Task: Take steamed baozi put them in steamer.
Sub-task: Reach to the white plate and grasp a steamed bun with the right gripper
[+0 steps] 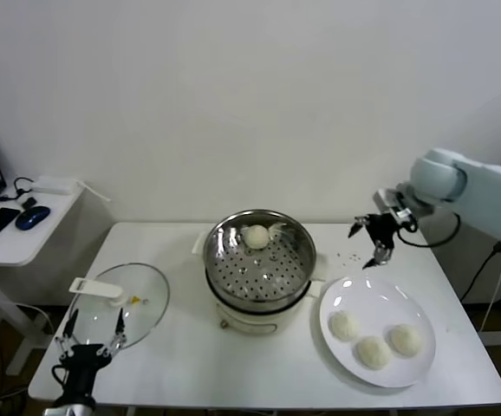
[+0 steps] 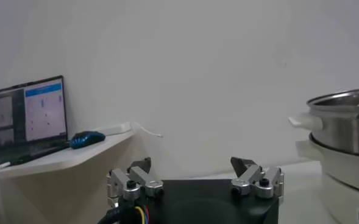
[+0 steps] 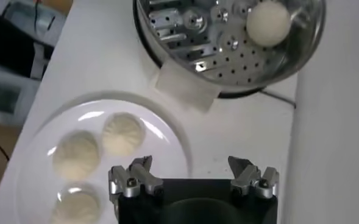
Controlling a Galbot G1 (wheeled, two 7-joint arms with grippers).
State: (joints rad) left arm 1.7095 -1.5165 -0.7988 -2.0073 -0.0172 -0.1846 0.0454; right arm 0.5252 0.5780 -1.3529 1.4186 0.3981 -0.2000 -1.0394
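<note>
In the middle of the white table (image 1: 190,355) stands the round shiny stainless-steel steamer (image 1: 259,260) with a perforated floor, on its cream-white base. One small round off-white steamed baozi (image 1: 257,235) lies inside it, on the perforated floor at the side nearest the far edge of the table. In the right wrist view the same bun (image 3: 267,22) sits close to the steel wall.

Near the right front corner of the table lies a flat round white plate (image 1: 337,299), just beside the steamer base. Three more off-white baozi lie on it: one (image 1: 345,325) toward the steamer, one (image 1: 373,351) toward the front edge, one (image 1: 405,339) toward the right edge.

The right gripper (image 1: 370,242) hangs in the air above the table, between the far rim of the plate and the far edge, to the right of the steamer. Its fingers (image 3: 136,173) are spread wide apart and hold nothing.

The left gripper (image 1: 89,334) is raised above the front left corner of the table, just beside a round glass lid with a white handle (image 1: 120,299). Its fingers (image 2: 139,169) are also apart and empty.

A small white side desk (image 1: 16,238) stands beyond the left edge, with a blue mouse (image 1: 32,217) on it.
</note>
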